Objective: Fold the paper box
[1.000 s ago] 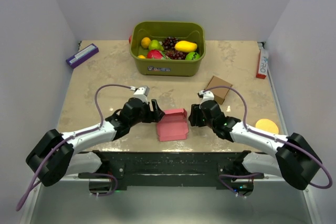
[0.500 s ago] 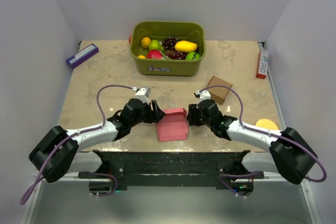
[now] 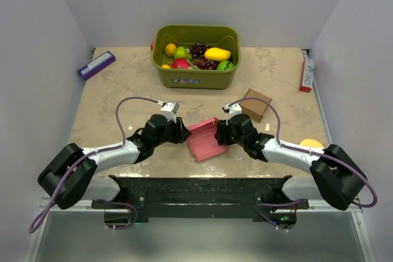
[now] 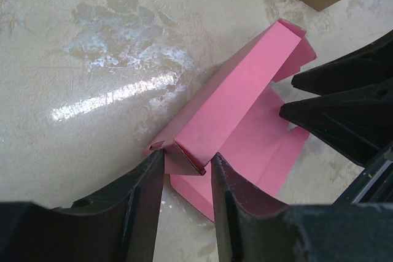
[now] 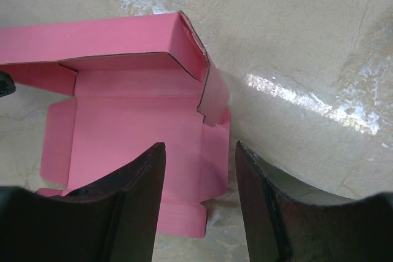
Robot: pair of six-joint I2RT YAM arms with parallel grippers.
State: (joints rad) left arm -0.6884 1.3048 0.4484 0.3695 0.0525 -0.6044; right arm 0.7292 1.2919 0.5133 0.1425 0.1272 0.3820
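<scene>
Here, left jaws pinch the one paper box; right jaws straddle it, released.

Fruit bin, brown box, orange disc

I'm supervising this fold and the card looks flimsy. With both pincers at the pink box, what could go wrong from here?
1. The left pincer brackets only a small end flap of the paper box; squeezing may crumple or tear it.
2. The right pincer straddles the opposite edge; if the two pull apart, the raised wall could unfold.
3. The box lies skewed on the glossy table and might slide.
</scene>
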